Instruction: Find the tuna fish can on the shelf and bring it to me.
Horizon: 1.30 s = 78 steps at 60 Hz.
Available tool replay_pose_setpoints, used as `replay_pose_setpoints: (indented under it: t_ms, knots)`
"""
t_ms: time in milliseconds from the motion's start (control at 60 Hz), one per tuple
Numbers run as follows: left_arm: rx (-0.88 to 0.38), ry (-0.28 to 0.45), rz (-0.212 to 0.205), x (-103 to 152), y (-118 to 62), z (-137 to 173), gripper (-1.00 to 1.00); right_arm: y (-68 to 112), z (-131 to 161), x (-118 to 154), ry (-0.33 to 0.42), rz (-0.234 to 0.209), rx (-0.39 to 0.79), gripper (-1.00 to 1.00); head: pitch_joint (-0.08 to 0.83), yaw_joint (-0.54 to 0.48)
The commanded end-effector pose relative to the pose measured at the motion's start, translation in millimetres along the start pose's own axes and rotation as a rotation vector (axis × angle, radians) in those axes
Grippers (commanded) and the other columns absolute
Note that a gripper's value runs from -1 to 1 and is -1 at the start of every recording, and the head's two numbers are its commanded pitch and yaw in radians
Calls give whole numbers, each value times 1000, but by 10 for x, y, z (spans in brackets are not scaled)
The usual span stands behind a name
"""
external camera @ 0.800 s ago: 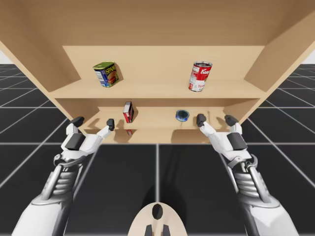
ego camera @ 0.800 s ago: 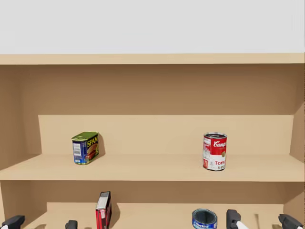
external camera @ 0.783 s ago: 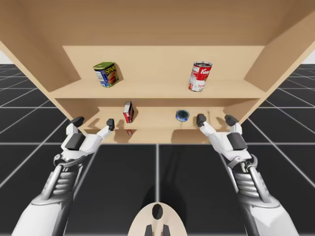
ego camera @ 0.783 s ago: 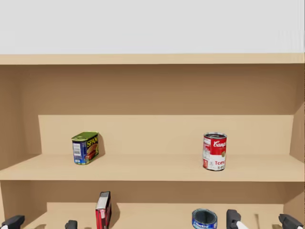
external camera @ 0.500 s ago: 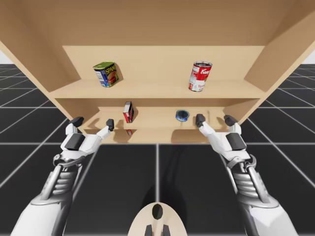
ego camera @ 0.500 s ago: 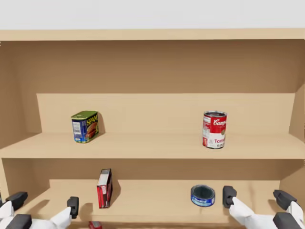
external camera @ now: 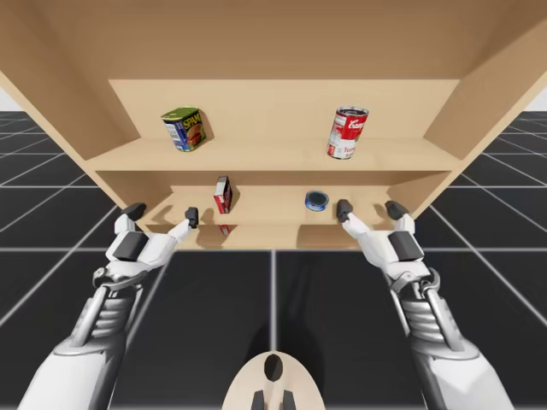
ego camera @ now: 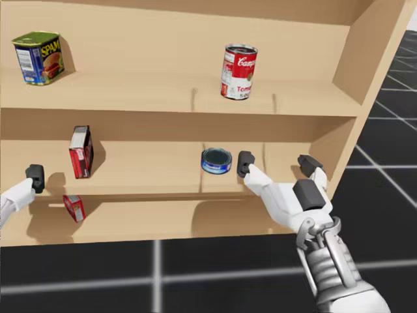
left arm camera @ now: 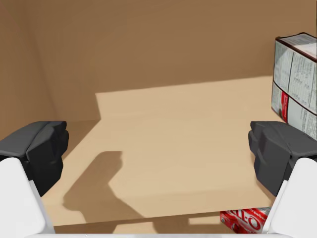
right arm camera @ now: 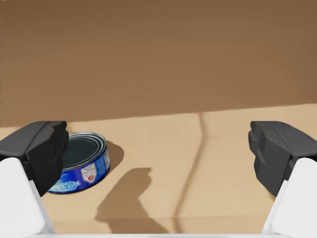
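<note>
Right wrist view: our right claw (right arm camera: 158, 151), spread wide and empty, hovers just beside the flat blue tuna can (right arm camera: 81, 161) on the lower shelf (right arm camera: 213, 148), can ahead of one finger, presumably held open to slide around it.

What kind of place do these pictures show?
Probably a simulated pantry or store shelf: a wooden shelf unit holds food tins, such as a red and white can and a flat blue can, over a dark grid floor.
</note>
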Motion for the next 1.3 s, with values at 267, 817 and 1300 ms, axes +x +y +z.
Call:
replay_pose_setpoints:
  t_ms: [267, 817, 1300]
  knots:
    - [-14, -56, 1, 26, -18, 27, -1000, 316, 202, 239, 49, -5, 109, -1000, 451, -175]
    - [-26, -72, -15, 23, -11, 32, -1000, 679, -231, -19, 146, -42, 184, -1000, 438, -180]
    - [-16, -66, -11, 28, 37, 40, -1000, 852, -745, -450, 239, 51, 162, -1000, 447, -154]
